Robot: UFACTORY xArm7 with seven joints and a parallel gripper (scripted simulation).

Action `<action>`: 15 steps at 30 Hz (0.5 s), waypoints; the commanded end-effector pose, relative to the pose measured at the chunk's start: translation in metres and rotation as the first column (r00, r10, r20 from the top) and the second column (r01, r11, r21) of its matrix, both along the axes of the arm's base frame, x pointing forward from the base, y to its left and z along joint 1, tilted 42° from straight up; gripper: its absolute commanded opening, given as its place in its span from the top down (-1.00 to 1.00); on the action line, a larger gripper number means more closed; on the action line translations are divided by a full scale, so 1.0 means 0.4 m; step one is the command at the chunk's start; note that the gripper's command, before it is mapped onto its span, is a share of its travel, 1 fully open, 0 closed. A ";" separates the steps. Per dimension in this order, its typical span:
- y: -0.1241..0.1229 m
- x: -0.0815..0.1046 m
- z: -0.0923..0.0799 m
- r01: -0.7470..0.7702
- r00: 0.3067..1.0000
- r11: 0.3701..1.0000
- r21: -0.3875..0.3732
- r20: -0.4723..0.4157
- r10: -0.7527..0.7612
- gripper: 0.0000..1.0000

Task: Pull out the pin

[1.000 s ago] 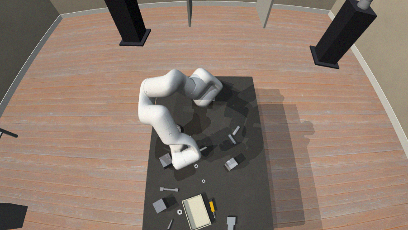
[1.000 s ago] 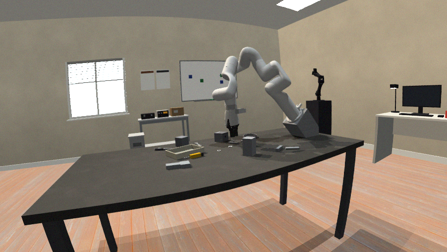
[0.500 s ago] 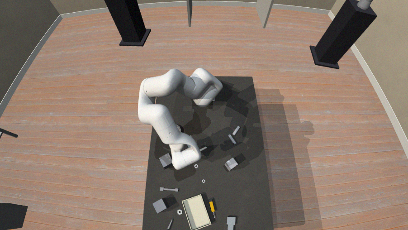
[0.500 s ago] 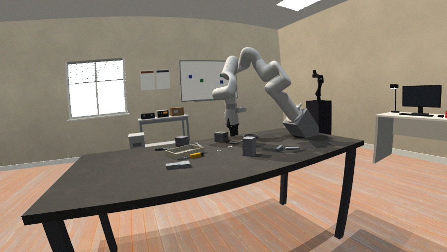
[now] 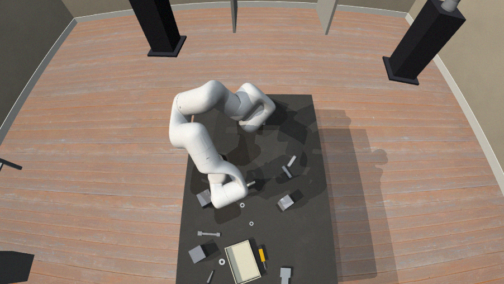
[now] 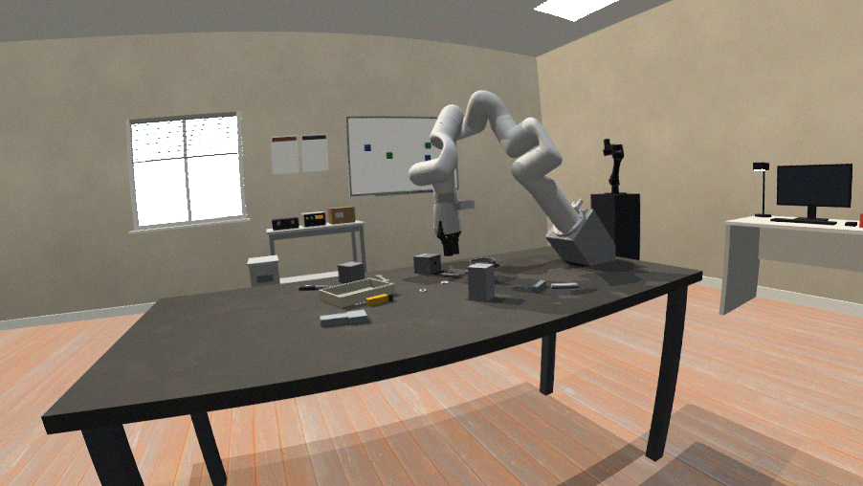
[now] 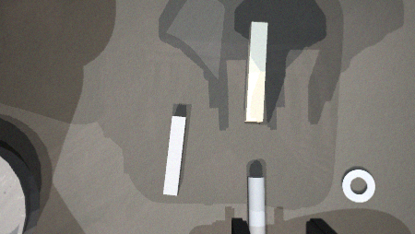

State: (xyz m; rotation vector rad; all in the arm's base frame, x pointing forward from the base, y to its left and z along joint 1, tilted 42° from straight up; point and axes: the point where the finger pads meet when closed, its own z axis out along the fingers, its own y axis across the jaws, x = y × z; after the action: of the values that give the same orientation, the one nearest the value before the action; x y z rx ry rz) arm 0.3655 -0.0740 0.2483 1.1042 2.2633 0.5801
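Note:
The block with a dark hole in its right-hand face stands upright, partly under the arm in the top view. The round grey pin appears to lie on the table near that face, out of the hole; the gap between them is hard to judge. Its near end is cut off in the wrist view. My gripper is part-open with nothing held, raised above the pin. The arm hides both gripper and pin in the top view.
A square bar and another bar lie nearby, with a washer. A tall block and a third block stand apart. A tray holds nothing.

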 end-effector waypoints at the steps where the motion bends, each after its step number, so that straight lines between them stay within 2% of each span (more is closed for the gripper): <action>1: -0.001 -0.003 0.006 0.000 1.000 1.000 0.000 0.002 0.000 0.31; 8: -0.001 -0.005 0.010 0.000 1.000 1.000 0.000 0.003 0.000 0.31; 15: 0.000 -0.029 0.047 -0.003 1.000 1.000 0.008 0.016 0.003 0.31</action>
State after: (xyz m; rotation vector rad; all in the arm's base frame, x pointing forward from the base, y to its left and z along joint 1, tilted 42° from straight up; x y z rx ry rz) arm 0.3589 -0.0738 0.2580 1.1003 2.2585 0.5888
